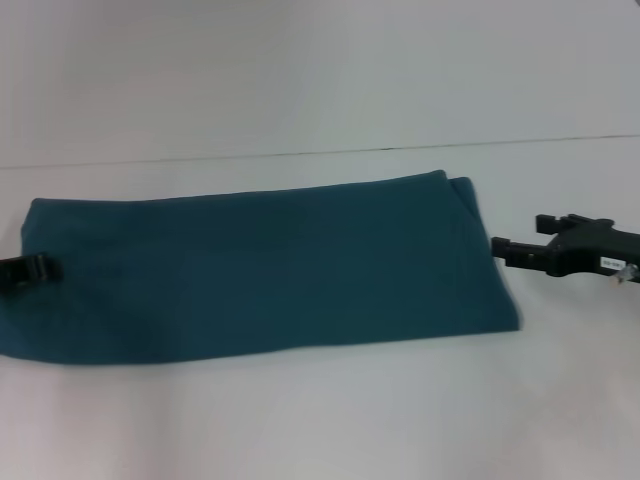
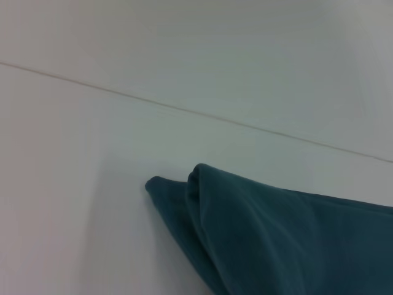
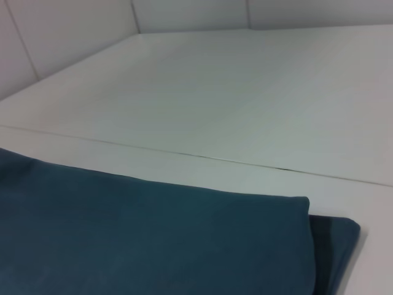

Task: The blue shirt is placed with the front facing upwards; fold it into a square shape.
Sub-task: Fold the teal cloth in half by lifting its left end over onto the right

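Dark teal-blue cotton shirt (image 1: 265, 265), folded into long band: chest lettering, collar, sleeves hidden inside fold. Lower left corner cut off by head view edge. Left black gripper (image 1: 32, 268): only tip in frame at shirt's left end, rest cut off; fingers closed on shirt. Right black gripper (image 1: 520, 250): arm cut off at right edge. Wrist views: shirt runs out of frame, own fingers not visible.

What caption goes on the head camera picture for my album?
Dark teal-blue cotton shirt folded into a long band on the white table, left gripper and right gripper at its ends.
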You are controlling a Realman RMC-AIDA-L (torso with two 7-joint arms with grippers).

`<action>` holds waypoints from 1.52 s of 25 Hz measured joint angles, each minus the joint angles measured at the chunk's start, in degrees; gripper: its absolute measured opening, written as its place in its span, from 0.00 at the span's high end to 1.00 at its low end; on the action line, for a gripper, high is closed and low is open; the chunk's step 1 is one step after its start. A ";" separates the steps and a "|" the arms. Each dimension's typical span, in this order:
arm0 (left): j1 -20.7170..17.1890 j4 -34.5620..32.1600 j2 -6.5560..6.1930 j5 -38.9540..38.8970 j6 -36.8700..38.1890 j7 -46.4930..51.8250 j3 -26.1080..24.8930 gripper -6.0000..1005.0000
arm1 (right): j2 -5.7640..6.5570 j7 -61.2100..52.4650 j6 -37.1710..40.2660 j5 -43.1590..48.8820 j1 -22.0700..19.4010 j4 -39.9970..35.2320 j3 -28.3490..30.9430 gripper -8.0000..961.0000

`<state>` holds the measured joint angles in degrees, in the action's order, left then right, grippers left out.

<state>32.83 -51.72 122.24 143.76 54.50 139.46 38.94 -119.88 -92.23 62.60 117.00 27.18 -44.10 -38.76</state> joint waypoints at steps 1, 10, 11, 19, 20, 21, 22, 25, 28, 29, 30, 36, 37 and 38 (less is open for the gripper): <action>-0.12 -0.01 -0.19 0.07 0.01 -0.15 -0.04 0.90 | 0.00 0.22 0.01 -0.02 0.36 0.42 -0.03 0.05; -0.42 -1.04 -0.22 -0.43 0.04 -1.42 -0.26 0.90 | -0.11 3.93 0.15 -1.23 3.26 4.62 -2.56 0.05; -0.42 -1.54 -0.04 -0.85 0.10 -1.43 -0.20 0.90 | -0.10 4.34 0.15 -1.92 3.32 4.85 -3.08 0.05; 0.86 -2.81 0.68 -6.53 2.67 -2.89 0.31 0.90 | -0.09 6.76 -0.02 -6.16 3.58 6.61 -5.67 0.05; 0.86 -2.81 0.68 -6.53 2.67 -2.89 0.31 0.90 | -0.09 6.79 -0.11 -6.20 3.58 6.73 -5.68 0.05; 0.95 -2.82 0.80 -7.43 2.84 -3.25 0.57 0.90 | -0.09 6.81 -0.20 -6.24 3.58 6.85 -5.69 0.05; 1.03 -2.83 0.93 -9.24 3.09 -3.58 1.61 0.90 | -0.08 6.84 -0.27 -6.30 3.57 6.87 -5.70 0.05; 1.07 -2.57 1.07 -10.65 3.15 -3.65 3.07 0.90 | -0.09 7.16 -0.37 -6.56 3.39 6.98 -5.71 0.05; 1.14 -2.20 1.43 -11.64 2.98 -3.83 4.82 0.90 | -0.09 7.37 -0.51 -6.76 3.30 7.28 -5.67 0.05; 1.14 -2.05 1.55 -12.09 2.93 -4.08 5.33 0.90 | -0.09 7.40 -0.56 -6.77 3.32 7.49 -5.61 0.05; 1.15 -1.86 1.62 -12.72 2.91 -4.44 6.00 0.90 | -0.09 7.43 -0.64 -6.77 3.33 7.63 -5.59 0.05; 1.36 -0.62 1.68 -16.12 2.62 -5.12 9.26 0.90 | -0.09 7.51 -0.82 -6.80 3.42 7.84 -5.71 0.05; 1.49 -0.28 1.69 -16.40 2.50 -5.18 9.65 0.90 | -0.09 7.51 -0.83 -6.80 3.41 7.89 -5.71 0.05; 1.75 -0.02 1.70 -16.49 2.44 -5.23 9.77 0.90 | -0.09 7.51 -0.83 -6.80 3.40 7.99 -5.71 0.05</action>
<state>34.59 -51.74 123.94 127.27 56.94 134.23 48.71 -119.97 -84.72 61.77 110.21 30.58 -36.11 -44.47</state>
